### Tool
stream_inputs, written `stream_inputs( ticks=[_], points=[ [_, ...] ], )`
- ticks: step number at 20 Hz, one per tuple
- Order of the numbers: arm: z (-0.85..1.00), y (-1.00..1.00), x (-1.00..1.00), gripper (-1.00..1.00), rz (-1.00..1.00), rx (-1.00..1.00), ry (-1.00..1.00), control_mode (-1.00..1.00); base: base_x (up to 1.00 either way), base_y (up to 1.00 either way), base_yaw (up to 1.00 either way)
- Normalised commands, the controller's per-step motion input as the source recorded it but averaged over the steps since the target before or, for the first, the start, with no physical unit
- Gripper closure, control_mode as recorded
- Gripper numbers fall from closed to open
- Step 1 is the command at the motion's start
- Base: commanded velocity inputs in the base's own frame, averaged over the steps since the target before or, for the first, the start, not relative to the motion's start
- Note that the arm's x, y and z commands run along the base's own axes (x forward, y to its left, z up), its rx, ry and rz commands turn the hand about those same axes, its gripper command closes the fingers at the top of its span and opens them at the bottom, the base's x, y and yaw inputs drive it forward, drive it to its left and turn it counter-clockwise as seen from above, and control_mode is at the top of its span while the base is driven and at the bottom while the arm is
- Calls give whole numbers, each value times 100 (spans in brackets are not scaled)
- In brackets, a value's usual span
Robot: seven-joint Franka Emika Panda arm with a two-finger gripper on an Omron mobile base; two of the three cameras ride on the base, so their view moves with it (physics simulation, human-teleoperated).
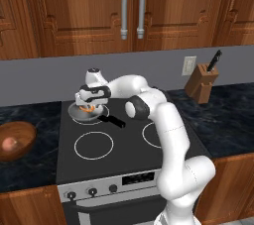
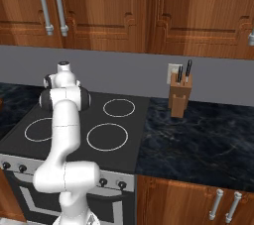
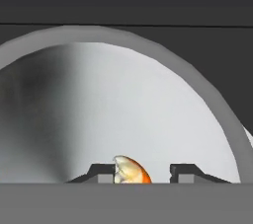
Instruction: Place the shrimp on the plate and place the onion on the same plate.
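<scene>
Pincer (image 3: 143,173) down in grey pan (image 3: 207,99), tips apart around half-hidden shrimp (image 3: 131,169), grip unclear

**Stove and counter**

A black stovetop (image 1: 124,152) carries a grey frying pan (image 1: 74,112) on its far left burner. The dark marble counter (image 1: 25,169) holds a wooden bowl (image 1: 17,142) at left and a knife block (image 1: 201,84) at far right.

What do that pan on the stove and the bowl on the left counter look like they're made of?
The frying pan looks like matte grey metal: smooth, shading from dark to light grey inside, with a black handle. The bowl looks like polished wood: reddish-brown with a soft sheen. Both are rendered, so this is only their look.
</scene>
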Motion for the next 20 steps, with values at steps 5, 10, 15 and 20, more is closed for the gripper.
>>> stream_inputs(
  ticks=[5, 10, 15, 20],
  points=[
    [-55, 0, -1, 100, 0, 0, 2, -100, 0, 0, 0],
    [-14, 3, -4, 100, 0, 0, 4, -100, 0, 0, 0],
    [-18, 13, -9, 100, 0, 0, 6, -100, 0, 0, 0],
    [-4, 5, -8, 100, 0, 0, 3, -100, 0, 0, 0]
  ],
)
